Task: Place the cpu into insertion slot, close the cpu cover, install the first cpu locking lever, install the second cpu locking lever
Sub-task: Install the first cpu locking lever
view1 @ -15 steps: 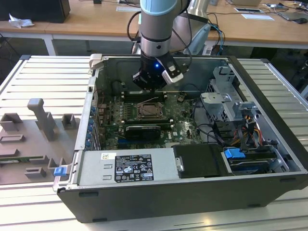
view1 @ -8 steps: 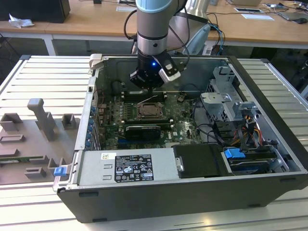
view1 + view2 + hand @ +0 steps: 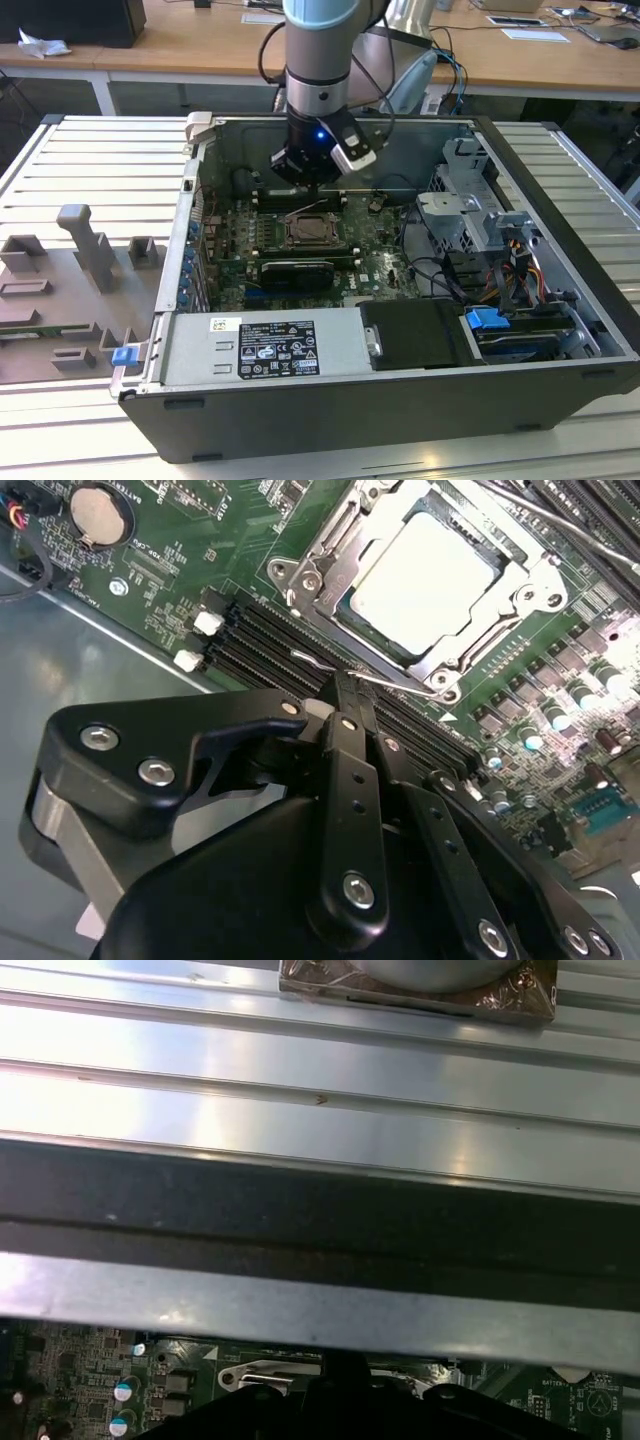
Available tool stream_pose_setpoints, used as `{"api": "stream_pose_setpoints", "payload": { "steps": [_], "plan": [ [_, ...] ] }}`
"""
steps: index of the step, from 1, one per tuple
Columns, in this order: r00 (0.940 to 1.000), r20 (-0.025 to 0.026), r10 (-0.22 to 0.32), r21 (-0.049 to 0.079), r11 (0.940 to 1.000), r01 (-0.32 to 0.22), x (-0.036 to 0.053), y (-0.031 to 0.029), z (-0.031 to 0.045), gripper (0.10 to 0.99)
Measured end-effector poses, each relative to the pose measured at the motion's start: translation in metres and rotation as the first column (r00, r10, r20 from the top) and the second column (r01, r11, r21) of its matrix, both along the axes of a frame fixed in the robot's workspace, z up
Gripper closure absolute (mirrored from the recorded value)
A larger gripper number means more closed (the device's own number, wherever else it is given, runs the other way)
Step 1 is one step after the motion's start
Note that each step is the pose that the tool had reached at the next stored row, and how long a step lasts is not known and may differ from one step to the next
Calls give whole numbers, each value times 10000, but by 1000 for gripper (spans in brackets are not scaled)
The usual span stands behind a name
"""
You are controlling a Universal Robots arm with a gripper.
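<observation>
The cpu lies in the insertion slot, the cpu cover down; the gripper is clenched on a thin locking lever.

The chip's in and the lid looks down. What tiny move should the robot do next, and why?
Probably push the thin wire lever down: the gripper, jaws together, sits at it, and the cpu cover already frames the cpu.

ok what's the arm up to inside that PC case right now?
The black gripper is down over the green motherboard inside the open case. Its tips sit at a thin wire locking lever beside the square socket. The pale silver square cpu is already seated, with the silvery metal frame cover down around it.
</observation>
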State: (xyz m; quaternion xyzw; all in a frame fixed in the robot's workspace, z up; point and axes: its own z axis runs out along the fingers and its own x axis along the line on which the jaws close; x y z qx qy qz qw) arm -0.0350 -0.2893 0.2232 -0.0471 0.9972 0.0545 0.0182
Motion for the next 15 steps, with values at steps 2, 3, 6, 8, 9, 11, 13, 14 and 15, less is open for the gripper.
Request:
{"api": "stream_pose_setpoints", "payload": {
  "steps": [2,3,6,8,9,11,13,14,15],
  "plan": [
    [10000,-1,-1,-1,10000,1,30,0,-33,980],
    [10000,-1,-1,0,10000,1,42,1,-52,980],
    [10000,0,0,3,10000,0,70,3,-93,980],
    [10000,0,0,2,10000,0,85,4,-124,980],
    [10000,0,0,3,10000,0,88,4,-134,980],
    [10000,0,-1,2,10000,1,98,4,-155,980],
    [10000,0,0,2,10000,0,106,4,-179,980],
    [10000,-1,-1,3,10000,1,109,4,-195,980],
    [10000,-1,-2,1,10000,2,109,4,-200,980]
  ]
}}
